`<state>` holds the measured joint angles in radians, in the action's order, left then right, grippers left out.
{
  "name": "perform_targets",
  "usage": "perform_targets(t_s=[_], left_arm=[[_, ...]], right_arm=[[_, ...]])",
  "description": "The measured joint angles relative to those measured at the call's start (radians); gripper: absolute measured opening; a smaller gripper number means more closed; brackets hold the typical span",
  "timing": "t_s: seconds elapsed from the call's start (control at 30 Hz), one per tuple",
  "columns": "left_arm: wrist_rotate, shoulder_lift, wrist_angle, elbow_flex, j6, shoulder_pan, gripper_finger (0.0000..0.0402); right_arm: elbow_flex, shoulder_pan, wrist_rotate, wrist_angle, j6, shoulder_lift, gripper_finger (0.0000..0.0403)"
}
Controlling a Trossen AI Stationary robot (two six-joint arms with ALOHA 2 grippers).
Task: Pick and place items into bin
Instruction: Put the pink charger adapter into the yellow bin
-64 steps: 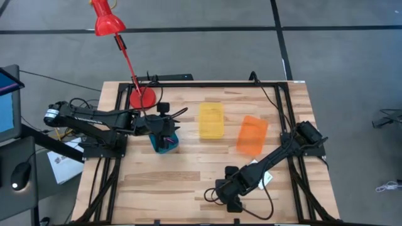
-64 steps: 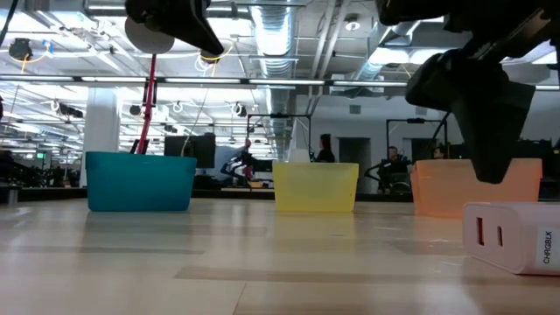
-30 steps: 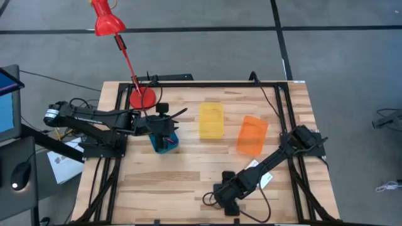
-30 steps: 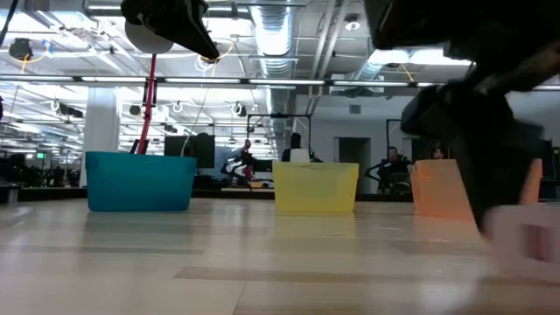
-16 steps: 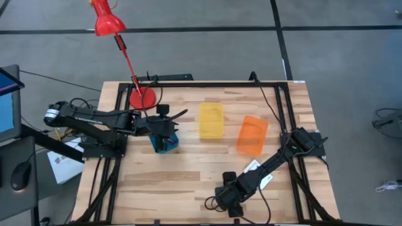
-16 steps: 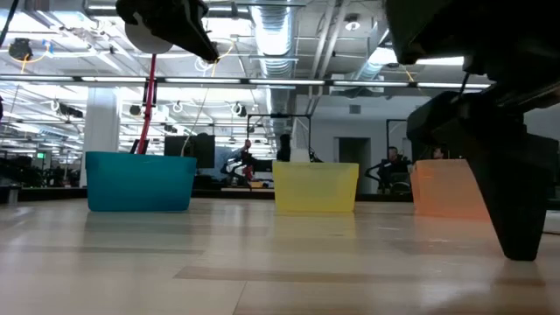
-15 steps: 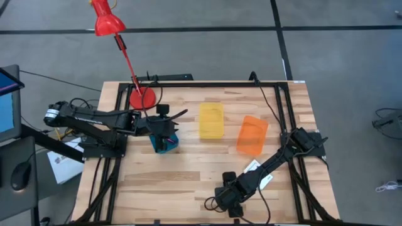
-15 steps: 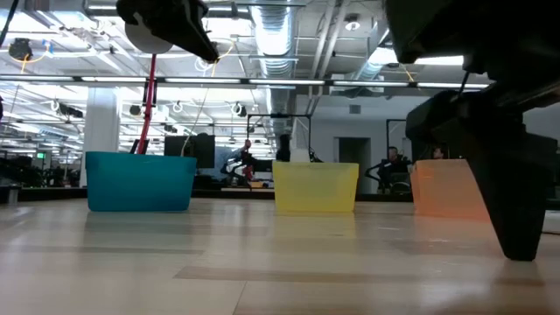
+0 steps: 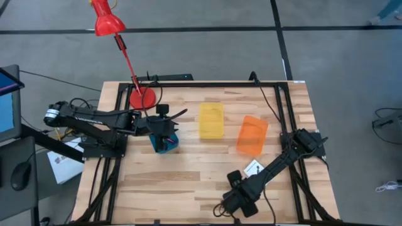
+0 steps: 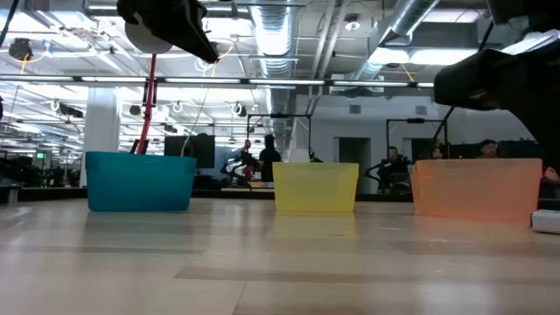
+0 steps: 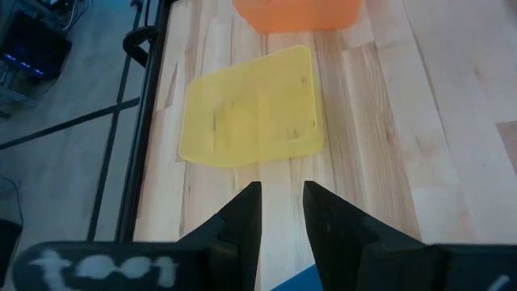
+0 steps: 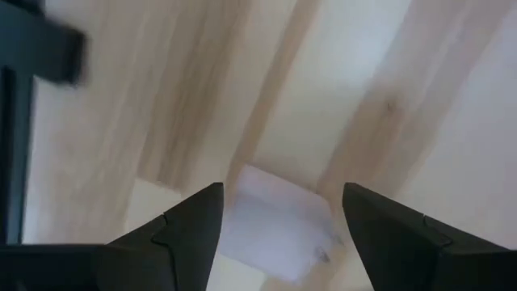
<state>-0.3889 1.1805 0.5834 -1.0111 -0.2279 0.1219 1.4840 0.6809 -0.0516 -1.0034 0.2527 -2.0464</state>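
Note:
My right gripper [image 9: 233, 206] is open near the table's near edge, pointing down. In the right wrist view its fingers [image 12: 187, 226] stand wide apart on either side of a blurred, pale pinkish square thing [image 12: 279, 234] lying flat on the wood; whether they touch it I cannot tell. A white square block with a black mark [image 9: 254, 168] lies on the table beside the right forearm and shows at the low view's right edge [image 10: 547, 220]. I cannot make out the dark red cord. My left gripper [image 9: 164, 133] hangs over the teal bin [image 9: 168, 145], holding nothing, with a narrow gap [image 11: 281, 212].
A yellow bin [image 9: 211, 119] and an orange bin [image 9: 252, 134] stand toward the table's far side, right of the teal bin [image 10: 140, 181]. A red lamp [image 9: 141, 97] stands at the far left corner. Black frame rails [image 9: 286, 113] run along the table's edges. People show in the room behind.
My right gripper has moved a little toward the right edge. In the low view its finger hung above the table at the right and has since gone out of that picture. My left arm has kept still.

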Motion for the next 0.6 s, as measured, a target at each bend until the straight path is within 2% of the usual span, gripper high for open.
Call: perform_targets(t_s=[0.37, 0.6], left_arm=[[0.0, 0.0, 0.003, 0.0, 0.006, 0.0, 0.0086], [0.0, 0.0, 0.003, 0.0, 0.006, 0.0, 0.0086]], right_arm=[[0.07, 0.004, -0.004, -0.198, 0.087, 0.002, 0.0249], [0.07, 0.002, -0.004, -0.159, 0.199, 0.002, 0.0249]])
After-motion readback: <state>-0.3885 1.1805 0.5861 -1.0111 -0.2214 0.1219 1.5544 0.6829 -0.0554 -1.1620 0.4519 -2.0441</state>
